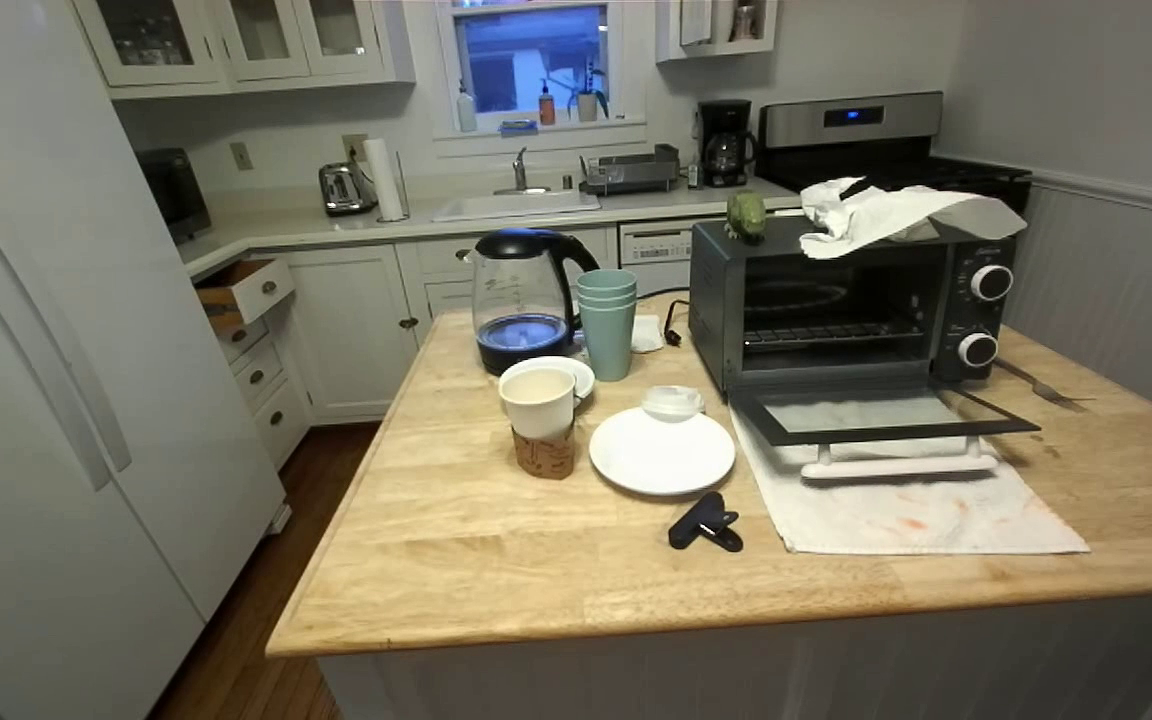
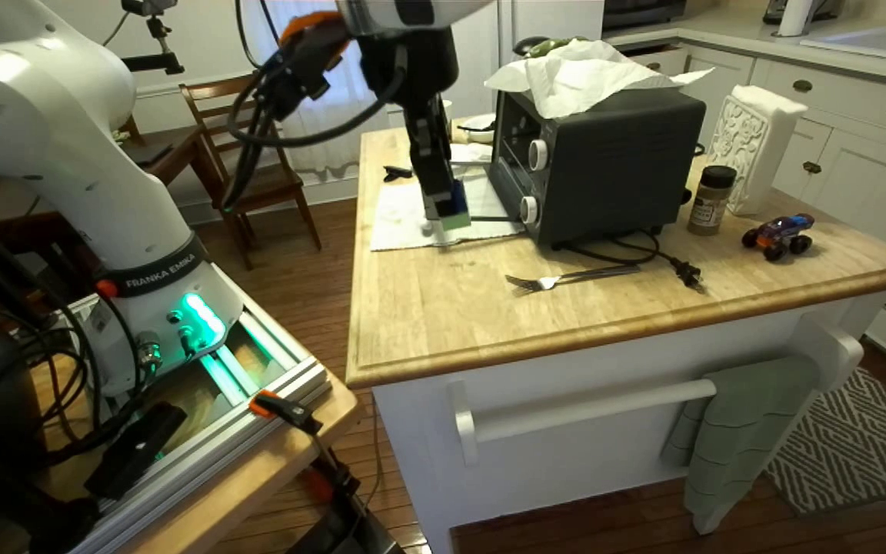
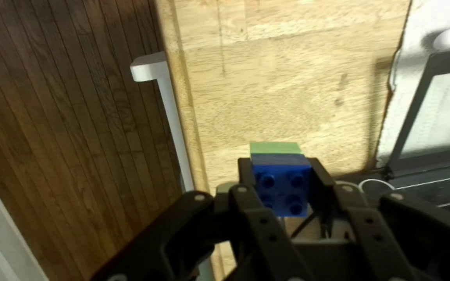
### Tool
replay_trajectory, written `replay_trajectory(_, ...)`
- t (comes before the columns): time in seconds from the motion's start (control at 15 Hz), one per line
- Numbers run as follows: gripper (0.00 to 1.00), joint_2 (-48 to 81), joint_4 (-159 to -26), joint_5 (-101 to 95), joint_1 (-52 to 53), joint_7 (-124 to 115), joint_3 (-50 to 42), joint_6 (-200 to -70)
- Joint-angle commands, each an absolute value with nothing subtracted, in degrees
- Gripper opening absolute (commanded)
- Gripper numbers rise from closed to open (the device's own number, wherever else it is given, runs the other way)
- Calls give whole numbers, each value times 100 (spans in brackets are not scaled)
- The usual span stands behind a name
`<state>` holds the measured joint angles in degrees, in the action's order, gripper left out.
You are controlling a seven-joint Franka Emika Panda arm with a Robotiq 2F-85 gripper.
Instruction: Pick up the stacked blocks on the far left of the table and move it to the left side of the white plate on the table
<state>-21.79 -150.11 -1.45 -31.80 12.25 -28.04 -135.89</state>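
The jaws are clamped on the stacked blocks (image 3: 283, 187), the blue part gripped between them and the pale green end just past their tips, all held above the table (image 2: 443, 300). In the wrist view the table's edge lies left of the jaws, while a white cloth (image 3: 404, 86) and the lowered oven door (image 3: 443, 109) lie to their right. The white plate (image 1: 663, 452) rests on the table, well apart from the jaws, beyond the cloth.
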Motion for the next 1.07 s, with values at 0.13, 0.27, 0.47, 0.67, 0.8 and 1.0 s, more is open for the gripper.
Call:
replay_trajectory(0.13, 12, -4266, -16100, -19, -2985, 1796, -2588, -13456)
replay_trajectory(0.27, 12, -4487, -15781, 121, -2582, 1887, -2530, -13122)
replay_trajectory(0.47, 12, -4989, -15829, 217, -2077, 1638, -2187, -12968)
replay_trajectory(0.67, 37, -4875, -15796, 10, -2040, 1569, -2246, -13067)
replay_trajectory(0.8, 37, -4913, -15796, 11, -2016, 1561, -2229, -13049)
replay_trajectory(1.0, 37, -4913, -15797, 13, -2017, 1562, -2230, -13047)
